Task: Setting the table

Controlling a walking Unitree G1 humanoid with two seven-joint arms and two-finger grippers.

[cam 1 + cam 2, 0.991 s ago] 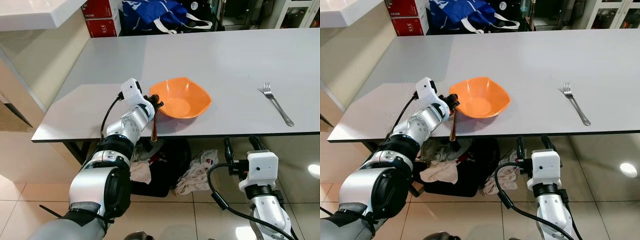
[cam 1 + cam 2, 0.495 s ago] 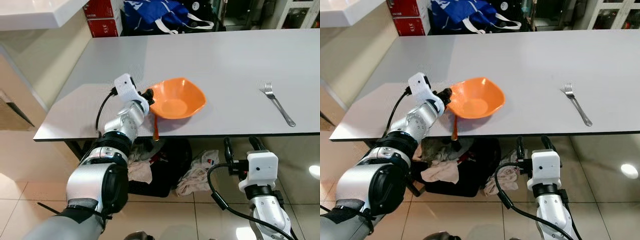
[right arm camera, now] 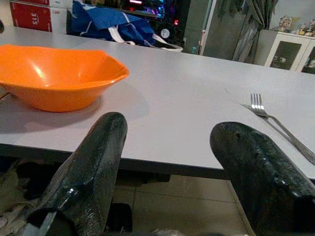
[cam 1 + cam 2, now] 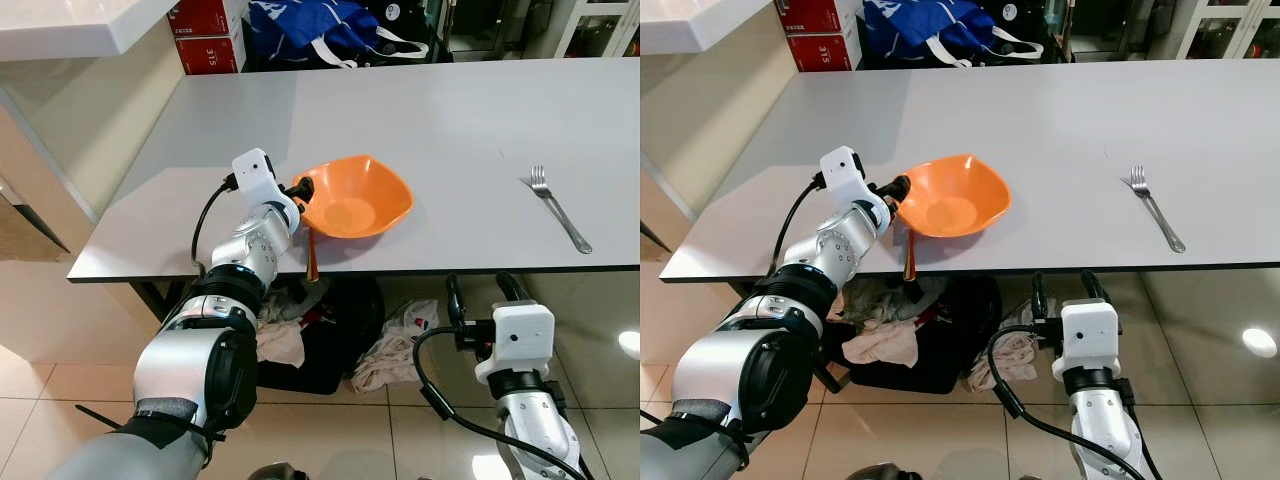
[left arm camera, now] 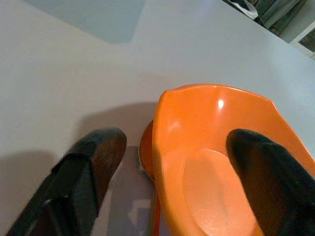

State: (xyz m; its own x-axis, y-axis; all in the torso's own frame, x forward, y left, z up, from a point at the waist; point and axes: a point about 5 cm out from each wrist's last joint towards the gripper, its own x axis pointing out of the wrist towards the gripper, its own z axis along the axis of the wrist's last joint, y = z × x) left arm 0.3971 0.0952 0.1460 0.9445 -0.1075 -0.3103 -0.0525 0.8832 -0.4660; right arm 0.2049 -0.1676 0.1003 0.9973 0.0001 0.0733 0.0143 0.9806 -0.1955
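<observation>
My left gripper is at the left rim of the orange bowl. Fingers straddle the rim: one finger inside the bowl, the other outside on the table side, and I cannot tell whether they press on it. Bowl sits near the front edge of the grey table, flat on it. A thin orange-brown utensil pokes out from under the bowl and hangs over the table edge.

Fork lies flat well to the right, tines pointing away from me.

My right gripper hangs below the table edge, fingers spread wide, holding nothing.

Under the table: crumpled cloths on the tiled floor. Blue bag and red boxes beyond the far side
</observation>
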